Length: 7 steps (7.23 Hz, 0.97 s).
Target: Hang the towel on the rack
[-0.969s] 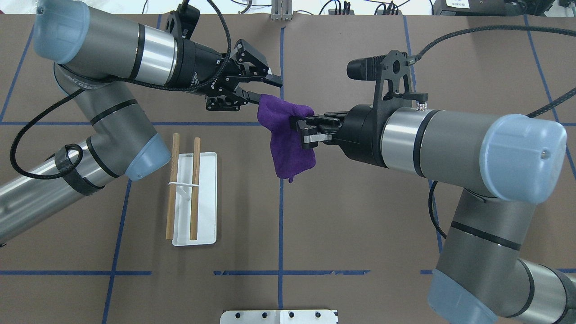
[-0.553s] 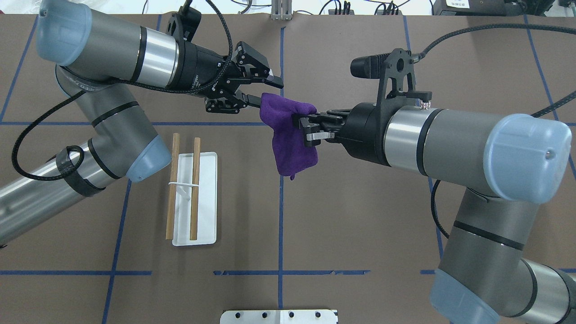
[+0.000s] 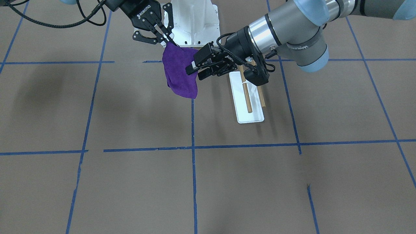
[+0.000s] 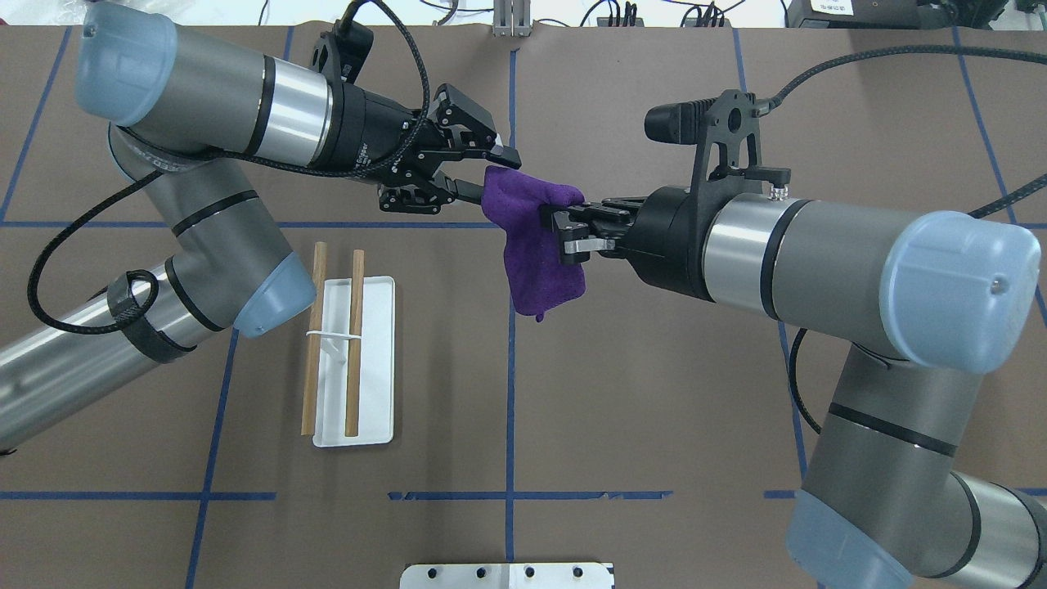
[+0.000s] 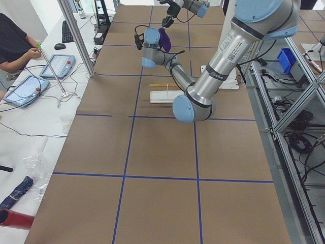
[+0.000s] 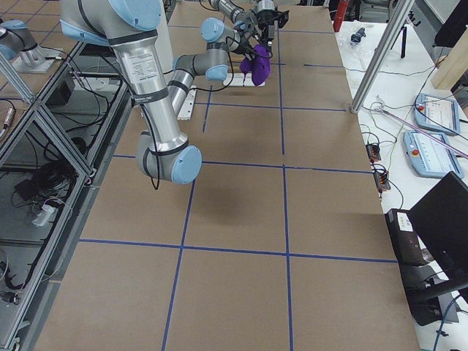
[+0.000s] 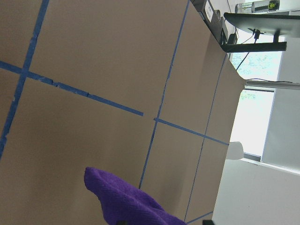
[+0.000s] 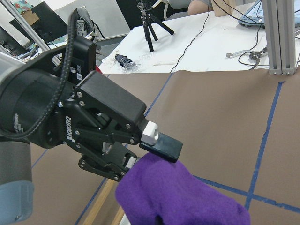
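Purple towel (image 4: 544, 262) pinched in right gripper (image 4: 559, 235), carried slightly farther from the rack (image 4: 372, 360) than before, left gripper (image 4: 494, 177) following, fingers spread around its corner

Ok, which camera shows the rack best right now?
Overhead exterior: the rack shows whole and unobstructed. In the front-facing view the left arm covers one end. The side views show it small and distant. Neither wrist view shows it clearly.

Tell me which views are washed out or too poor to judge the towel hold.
Left wrist view: the window is blown out white, and the towel is cut off at the bottom edge. Overhead view: even light, sharp, no glare. Both side views: the towel is too small to read.
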Available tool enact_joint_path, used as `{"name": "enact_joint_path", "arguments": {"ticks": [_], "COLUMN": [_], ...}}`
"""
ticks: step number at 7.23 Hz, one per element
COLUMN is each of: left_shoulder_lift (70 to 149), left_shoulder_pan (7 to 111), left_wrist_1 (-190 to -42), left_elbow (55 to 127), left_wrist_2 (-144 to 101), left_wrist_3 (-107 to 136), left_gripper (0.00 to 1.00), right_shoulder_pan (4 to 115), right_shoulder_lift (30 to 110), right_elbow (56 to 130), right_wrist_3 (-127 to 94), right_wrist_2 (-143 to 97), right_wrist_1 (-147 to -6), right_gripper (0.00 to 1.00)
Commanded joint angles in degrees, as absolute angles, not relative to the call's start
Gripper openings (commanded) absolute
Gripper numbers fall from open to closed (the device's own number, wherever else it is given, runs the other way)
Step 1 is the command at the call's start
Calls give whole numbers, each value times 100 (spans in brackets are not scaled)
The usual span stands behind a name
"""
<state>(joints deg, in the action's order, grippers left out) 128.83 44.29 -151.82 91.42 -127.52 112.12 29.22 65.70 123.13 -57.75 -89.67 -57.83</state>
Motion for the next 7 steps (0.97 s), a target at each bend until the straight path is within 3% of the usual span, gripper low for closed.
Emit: {"name": "enact_joint_path", "arguments": {"ticks": [1, 2, 4, 7], "left_shoulder_lift": [12894, 12885, 12885, 12850], "left_shoulder_pan": [4412, 4412, 4412, 4421], "left_wrist_1": [-15179, -15179, -15179, -15179], "left_elbow": [9158, 9158, 9158, 9176], "left_wrist_2": [-12753, -12744, -12753, -12779], "left_wrist_3": [11241, 11250, 11224, 11188], "left_gripper": [58, 46, 0, 0], "right_shoulder_pan": [2892, 2874, 2874, 2865], "right_shoulder_lift": [6566, 6565, 6565, 6566], "right_elbow": [12313, 12313, 12313, 12313], "right_wrist_3": [-5774, -5774, -5766, -5766], "right_wrist_2": [-8938, -8938, -8938, -8947], "right_wrist_1": [-5783, -5783, -5783, -5783], "right_gripper": [0, 0, 0, 0]}}
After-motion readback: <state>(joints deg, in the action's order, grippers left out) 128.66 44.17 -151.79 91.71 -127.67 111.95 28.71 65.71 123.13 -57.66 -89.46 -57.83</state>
